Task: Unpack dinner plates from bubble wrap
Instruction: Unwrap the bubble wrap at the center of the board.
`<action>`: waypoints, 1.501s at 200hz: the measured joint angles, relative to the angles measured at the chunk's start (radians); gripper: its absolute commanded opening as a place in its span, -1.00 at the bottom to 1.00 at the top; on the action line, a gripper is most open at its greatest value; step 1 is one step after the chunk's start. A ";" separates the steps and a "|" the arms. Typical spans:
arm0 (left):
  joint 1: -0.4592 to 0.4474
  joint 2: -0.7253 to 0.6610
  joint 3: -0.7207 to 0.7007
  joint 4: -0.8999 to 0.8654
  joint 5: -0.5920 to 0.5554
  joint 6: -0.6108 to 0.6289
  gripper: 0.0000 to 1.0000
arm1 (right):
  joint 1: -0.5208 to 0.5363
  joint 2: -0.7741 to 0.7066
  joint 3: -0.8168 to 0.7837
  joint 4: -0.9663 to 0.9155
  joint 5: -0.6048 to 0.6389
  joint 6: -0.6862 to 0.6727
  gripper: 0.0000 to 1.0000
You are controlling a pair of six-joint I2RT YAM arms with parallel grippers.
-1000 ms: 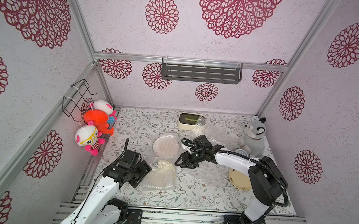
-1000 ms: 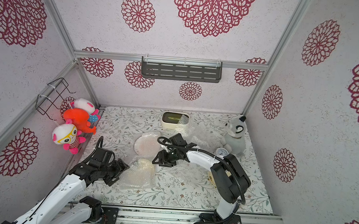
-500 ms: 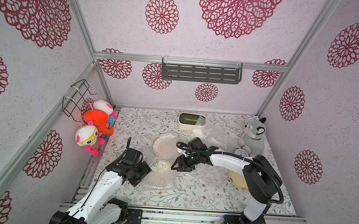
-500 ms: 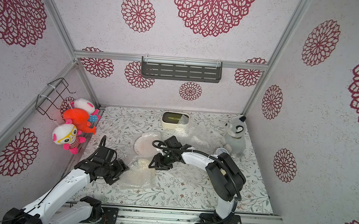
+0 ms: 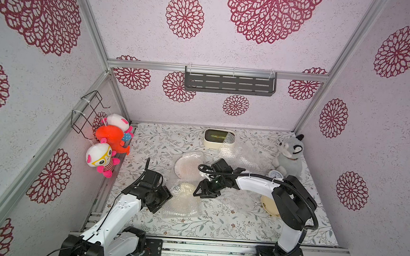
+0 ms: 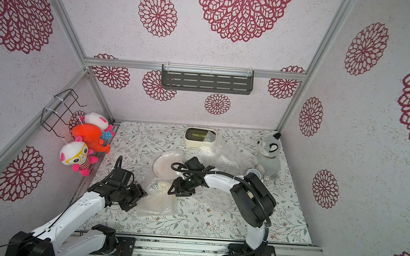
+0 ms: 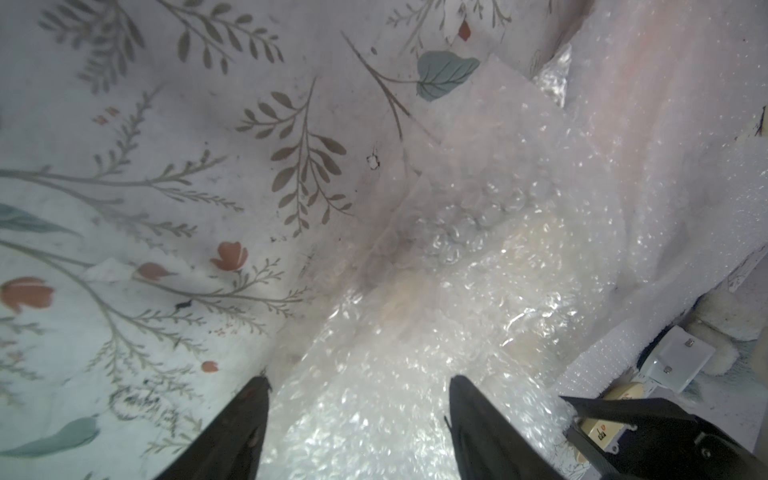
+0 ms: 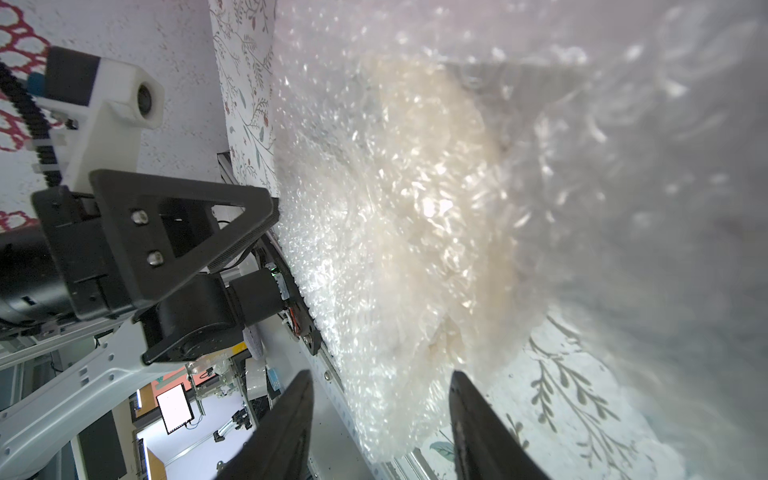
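- Top views both show the wrapped plate [image 5: 182, 201] lying flat at about 8 o'clock on the bench [image 5: 229, 224]. It is a cream disc, dim under whitish, crinkled bubble wrap [image 5: 180, 212] whose loose edges spread past its rim.
- Left wrist view brings this wrap close. The small bubbles glint, the folds overlap, and a cream tint shows through.
- A second plate [image 5: 187, 165] lies at 12 o'clock from the first, also under wrap. It is round and pale, and the right arm hides part of its rim.
- The left hand [image 7: 357, 386] is at 9 o'clock of the wrapped plate. Its fingers are spread, with the edge of the wrap lying between them and no clamp visible.
- Both wrist views show one left fingertip [image 8: 266, 212] meeting the border of the wrap.
- The right hand [image 8: 378, 382] is at 2 o'clock of the plate. It is released, its fingers parted, and the hem of the wrap reaches into the gap, clear of one finger.
- A bare plate [image 5: 266, 204] with a cream rim sits at 3 o'clock, well apart. It is half hidden under the right arm and shows only in a top view.
- A loose sheet [image 5: 244, 156] lies empty towards 1 o'clock on the bench.
- The cream box [image 5: 219, 139] is at 12 o'clock, and the alarm clock [image 5: 275, 174] and the grey plush toy [image 5: 289, 156] are near 2 o'clock.
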 measured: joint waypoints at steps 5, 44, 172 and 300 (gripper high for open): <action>0.001 0.002 0.000 0.004 0.000 0.002 0.35 | 0.003 0.002 0.003 0.000 0.000 0.000 0.07; 0.009 0.029 0.000 0.028 0.004 0.023 0.25 | 0.018 0.007 0.014 0.000 0.000 0.001 0.07; 0.019 0.046 0.006 0.047 0.039 0.074 -0.89 | 0.051 0.039 0.054 0.001 0.003 0.026 0.11; 0.020 -0.138 -0.054 0.049 0.072 -0.010 -1.00 | 0.056 0.087 0.203 -0.105 0.080 -0.005 0.25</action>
